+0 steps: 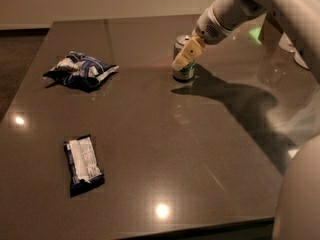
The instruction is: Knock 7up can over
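Observation:
The 7up can point(181, 73) stands upright on the dark table point(165, 149), at the far middle-right. Its silver top and part of its label show; the rest is hidden behind my gripper. My gripper point(186, 55) reaches in from the upper right on a white arm point(235, 9). Its tan fingers point(189, 51) lie across the front of the can's upper half and seem to touch it.
A crumpled blue-and-white snack bag point(80, 70) lies at the far left. A flat dark-blue wrapper with a white label point(83, 164) lies at the near left. White objects point(292, 46) stand at the table's far right edge. The robot's white body point(300, 199) fills the lower right corner.

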Robot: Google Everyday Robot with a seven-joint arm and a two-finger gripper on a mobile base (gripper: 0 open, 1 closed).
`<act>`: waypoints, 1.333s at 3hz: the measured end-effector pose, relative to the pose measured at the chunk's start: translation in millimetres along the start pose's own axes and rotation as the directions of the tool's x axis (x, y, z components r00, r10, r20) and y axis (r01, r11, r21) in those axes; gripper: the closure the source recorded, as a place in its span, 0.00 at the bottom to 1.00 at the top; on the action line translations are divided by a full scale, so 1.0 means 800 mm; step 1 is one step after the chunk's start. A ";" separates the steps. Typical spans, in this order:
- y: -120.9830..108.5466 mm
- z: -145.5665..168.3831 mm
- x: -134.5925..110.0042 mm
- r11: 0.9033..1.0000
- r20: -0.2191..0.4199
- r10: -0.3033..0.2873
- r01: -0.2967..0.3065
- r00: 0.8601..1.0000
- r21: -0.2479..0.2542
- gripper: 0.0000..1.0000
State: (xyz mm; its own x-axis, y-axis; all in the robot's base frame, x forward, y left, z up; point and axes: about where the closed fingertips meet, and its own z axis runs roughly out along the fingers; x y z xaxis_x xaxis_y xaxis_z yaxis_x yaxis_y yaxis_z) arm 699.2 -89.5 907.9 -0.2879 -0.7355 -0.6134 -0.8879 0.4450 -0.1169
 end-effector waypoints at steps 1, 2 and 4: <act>0.001 0.005 -0.013 0.999 0.015 0.001 -0.001 1.000 -0.034 0.47; 0.005 0.003 -0.018 0.998 0.017 0.004 -0.003 1.000 -0.056 0.72; 0.055 -0.051 -0.037 0.981 -0.192 -0.190 0.178 0.963 -0.080 1.00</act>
State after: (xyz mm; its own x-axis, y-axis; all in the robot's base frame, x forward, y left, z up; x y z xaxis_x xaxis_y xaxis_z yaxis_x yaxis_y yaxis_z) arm 653.9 -69.1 952.4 -0.1772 -0.8907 -0.4186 -0.9507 0.2649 -0.1612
